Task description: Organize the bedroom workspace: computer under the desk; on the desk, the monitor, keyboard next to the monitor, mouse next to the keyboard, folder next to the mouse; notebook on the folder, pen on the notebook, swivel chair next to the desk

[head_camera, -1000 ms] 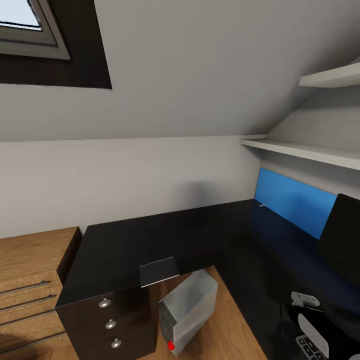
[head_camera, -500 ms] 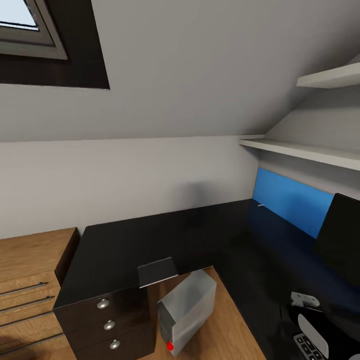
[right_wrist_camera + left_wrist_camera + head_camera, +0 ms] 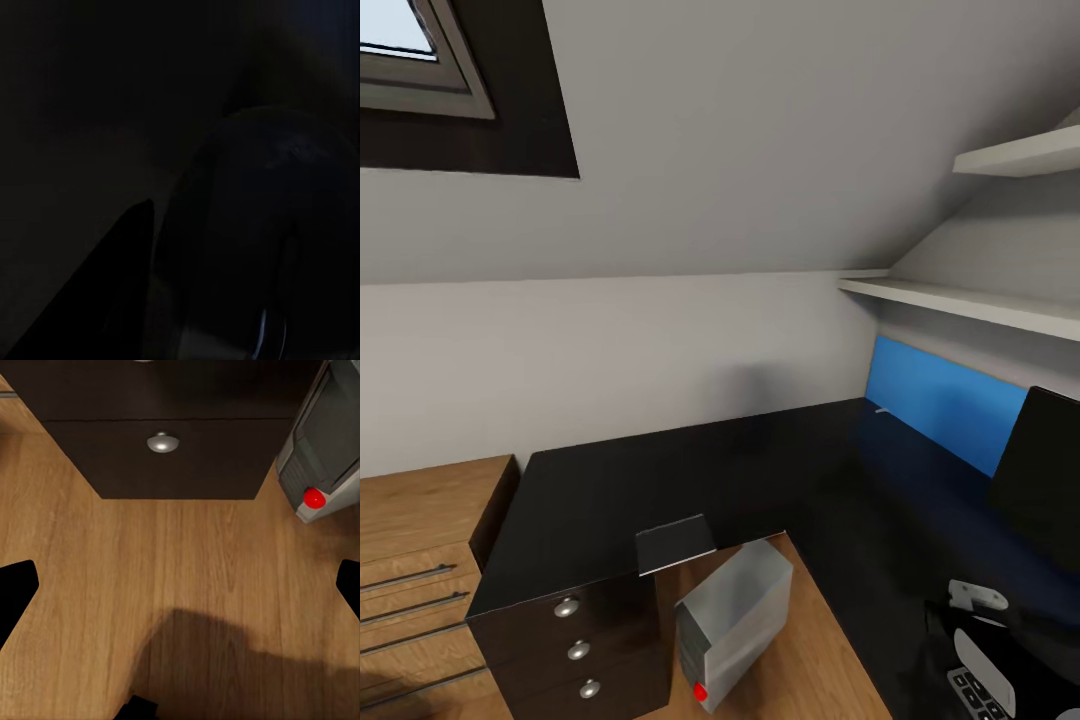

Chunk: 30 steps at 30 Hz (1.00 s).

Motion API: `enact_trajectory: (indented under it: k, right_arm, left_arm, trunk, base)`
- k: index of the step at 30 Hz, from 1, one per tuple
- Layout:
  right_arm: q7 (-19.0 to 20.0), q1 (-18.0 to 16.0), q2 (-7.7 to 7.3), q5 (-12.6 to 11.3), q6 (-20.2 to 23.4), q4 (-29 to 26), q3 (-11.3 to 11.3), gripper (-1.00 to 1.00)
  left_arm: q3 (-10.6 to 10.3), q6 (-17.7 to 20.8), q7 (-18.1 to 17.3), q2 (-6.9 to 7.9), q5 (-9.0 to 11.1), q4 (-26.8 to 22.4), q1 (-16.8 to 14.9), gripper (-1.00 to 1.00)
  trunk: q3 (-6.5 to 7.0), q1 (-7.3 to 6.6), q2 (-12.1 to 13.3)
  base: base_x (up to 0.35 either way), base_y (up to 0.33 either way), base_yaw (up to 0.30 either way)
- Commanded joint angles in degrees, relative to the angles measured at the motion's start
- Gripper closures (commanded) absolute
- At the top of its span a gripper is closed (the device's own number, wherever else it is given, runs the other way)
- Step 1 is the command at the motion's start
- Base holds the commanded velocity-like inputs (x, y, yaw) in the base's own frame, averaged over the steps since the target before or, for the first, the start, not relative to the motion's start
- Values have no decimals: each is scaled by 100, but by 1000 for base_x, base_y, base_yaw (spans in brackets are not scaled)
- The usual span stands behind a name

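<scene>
The glossy black L-shaped desk [image 3: 660,480] fills the middle of the head view, its knobbed drawers [image 3: 163,442] at the near left. The light grey computer [image 3: 735,620] stands tilted on the floor in the desk's inner corner, a red spot on its front [image 3: 314,498]. A thin grey notebook [image 3: 675,545] lies on the desk's front edge above it. The black monitor [image 3: 1040,470] stands at the far right. A grey corner with dark keys, seemingly the keyboard [image 3: 975,692], peeks out beside my right arm [image 3: 985,655]. My left gripper [image 3: 180,592] hangs open over the wood floor. The right wrist view is nearly black.
A bright blue flat panel [image 3: 945,400] stands along the wall behind the desk; I cannot tell whether it is the folder. White shelves [image 3: 960,300] jut out above it. A wooden cabinet [image 3: 420,540] with bar handles adjoins the desk's left end.
The view shifted slightly one second ago, then held still. My right arm's white end piece at the lower right has moved a little to the right.
</scene>
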Motion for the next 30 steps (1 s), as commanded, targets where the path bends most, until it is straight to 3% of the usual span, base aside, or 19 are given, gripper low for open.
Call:
enact_trajectory:
  k: [1,17,30]
  right_arm:
    - [-80,-5,-4,-45,8,-11,49,100]
    - [-83,-4,124,-37,-186,220,33,100]
    - [-81,-4,128,-37,-186,224,33,100]
  left_arm:
    - [-36,-40,36,4,61,0,-7,-100]
    - [-36,-97,45,-93,52,-70,-9,-100]
    - [-36,-102,31,-93,52,-62,-9,-100]
  trunk:
    - [-8,1,-6]
    - [-8,1,-6]
    - [-8,1,-6]
  base:
    - [0,0,0]
    - [0,0,0]
    - [28,0,0]
